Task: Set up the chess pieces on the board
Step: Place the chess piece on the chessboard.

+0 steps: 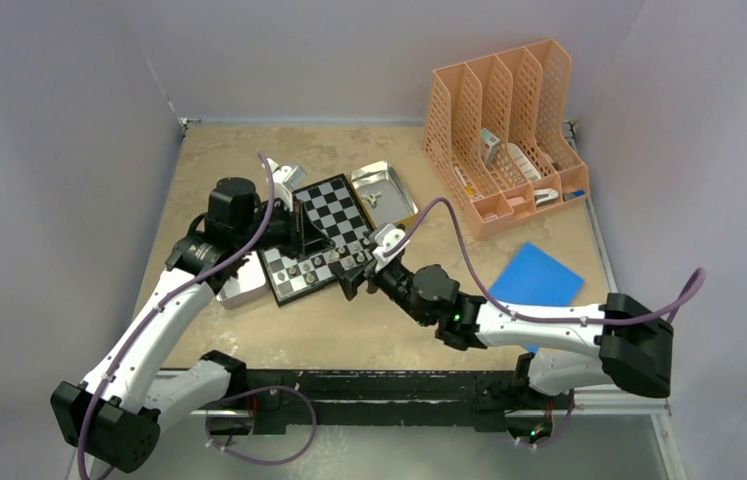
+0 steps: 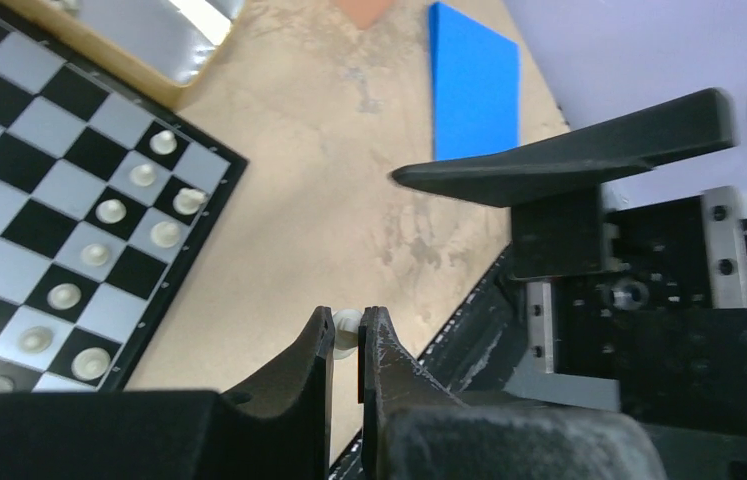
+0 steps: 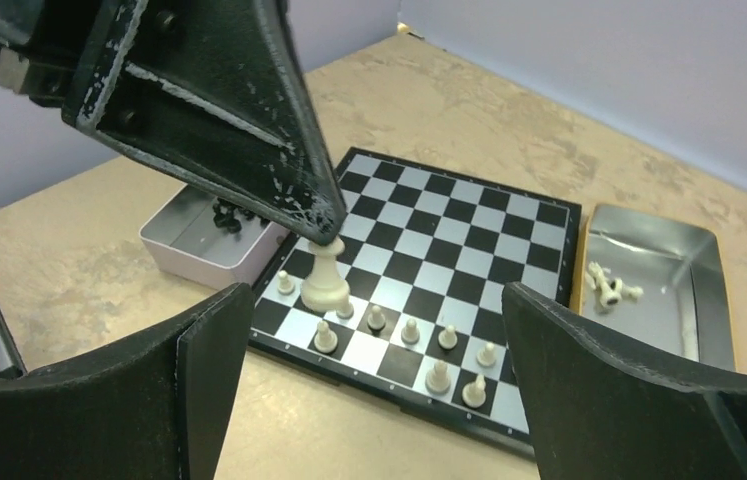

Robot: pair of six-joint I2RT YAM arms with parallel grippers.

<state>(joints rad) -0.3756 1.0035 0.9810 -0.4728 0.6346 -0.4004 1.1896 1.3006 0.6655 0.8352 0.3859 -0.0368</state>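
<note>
Over the black-and-white checked chessboard, the left end effector is clamping a tall pale chessman, the right end effector gaping empty; seating it squarely is probably coming next.

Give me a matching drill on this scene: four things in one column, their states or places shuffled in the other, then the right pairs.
Things
1. left gripper
2. right gripper
3. metal tray
4. blue pad

States or places
A. open
B. has loose pale pieces lying in it
C. just in front of the rack
D. shut on a tall pale piece

Pairs: 1-D, 2-A, 3-B, 4-C
</note>
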